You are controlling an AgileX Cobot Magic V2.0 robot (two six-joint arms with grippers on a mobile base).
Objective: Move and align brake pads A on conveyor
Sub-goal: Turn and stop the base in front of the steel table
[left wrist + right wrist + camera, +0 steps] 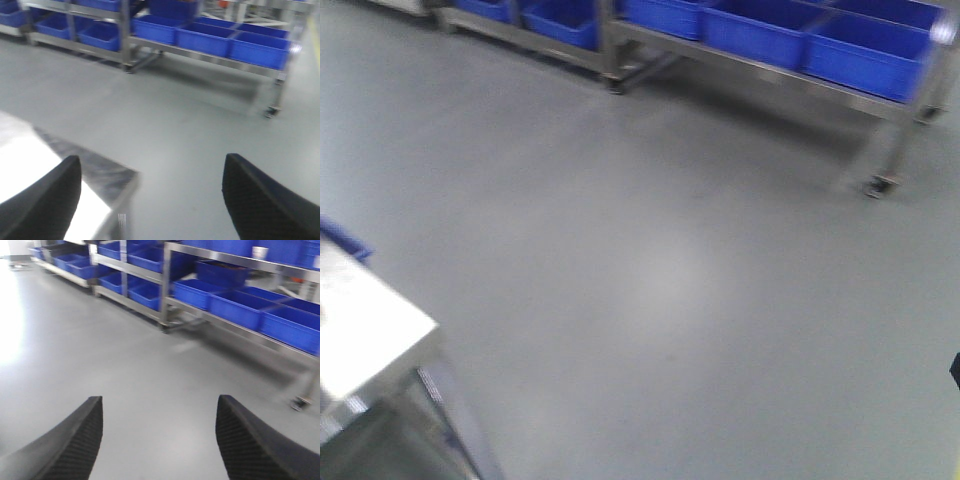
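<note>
Blue bins (865, 55) on steel rack (893, 145)

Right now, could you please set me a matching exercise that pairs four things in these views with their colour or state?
Things:
1. bins
2. floor
3. tabletop
4. left gripper

Colour or state:
a. open, nothing between its fingers
b. blue
c. shiny reflective steel
d. matte grey

Pairs: 1-b, 2-d, 3-c, 4-a.
</note>
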